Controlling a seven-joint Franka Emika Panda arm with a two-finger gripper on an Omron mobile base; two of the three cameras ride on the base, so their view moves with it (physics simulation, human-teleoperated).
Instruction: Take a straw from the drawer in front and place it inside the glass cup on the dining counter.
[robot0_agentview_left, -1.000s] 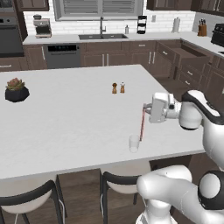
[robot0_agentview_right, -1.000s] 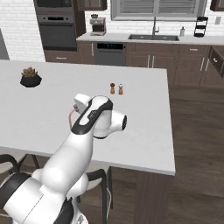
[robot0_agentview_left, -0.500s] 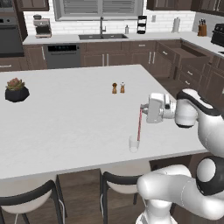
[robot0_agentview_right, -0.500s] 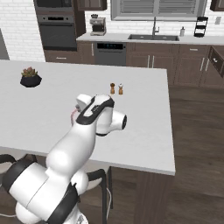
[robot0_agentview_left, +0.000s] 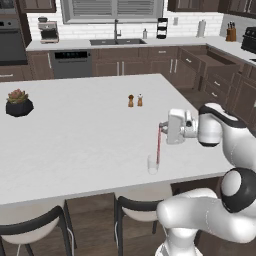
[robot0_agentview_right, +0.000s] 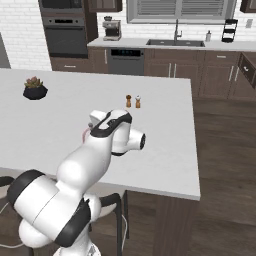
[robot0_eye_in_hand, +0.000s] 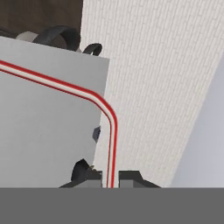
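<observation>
My gripper (robot0_agentview_left: 161, 126) hovers over the near edge of the white dining counter (robot0_agentview_left: 75, 145) and is shut on the upper end of the red-pink straw (robot0_agentview_left: 158, 146). The straw hangs almost straight down. Its lower end meets the small clear glass cup (robot0_agentview_left: 152, 165), though I cannot tell whether it is inside or at the rim. In the hand view the straw (robot0_eye_in_hand: 111, 131) rises between the fingertips (robot0_eye_in_hand: 129, 176) of my gripper (robot0_eye_in_hand: 110, 177) and bends off to the left. A sliver of straw (robot0_agentview_right: 84, 134) shows beside my arm. The dark drawer (robot0_agentview_left: 220, 59) stands open at the back right.
Two small shakers (robot0_agentview_left: 135, 100) stand mid-counter and a potted plant (robot0_agentview_left: 19, 103) sits at its far left. Dark stools (robot0_agentview_left: 135, 210) are tucked under the near edge. The wall-side worktop with sink (robot0_agentview_left: 117, 42) runs along the back.
The hand has edged slightly left with the straw still in its grip. The cup and the other things on the counter have not moved.
</observation>
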